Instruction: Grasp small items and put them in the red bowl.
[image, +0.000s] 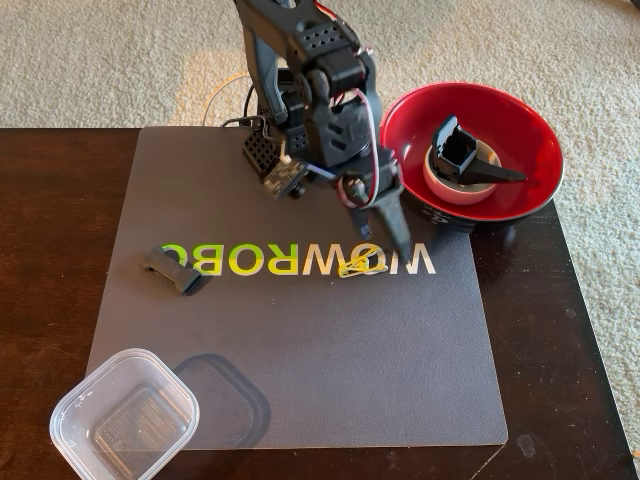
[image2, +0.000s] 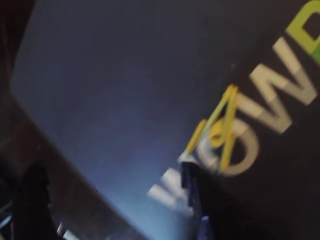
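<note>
Yellow clip (image: 362, 264) lies on the grey mat (image: 300, 340) at mid-counter, just beside the tip of the pincer (image: 400, 243); whether the pincer is spread I cannot tell. The black bar (image: 172, 270) lies far left. The red bowl (image: 410, 125), far right, holds a white ring (image: 450, 190) and a black part (image: 465, 155).

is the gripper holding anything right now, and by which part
Nothing is held yet. The gripper is down at the yellow clip, which lies flat on the mat; in the wrist view one fingertip sits at its end.
</note>
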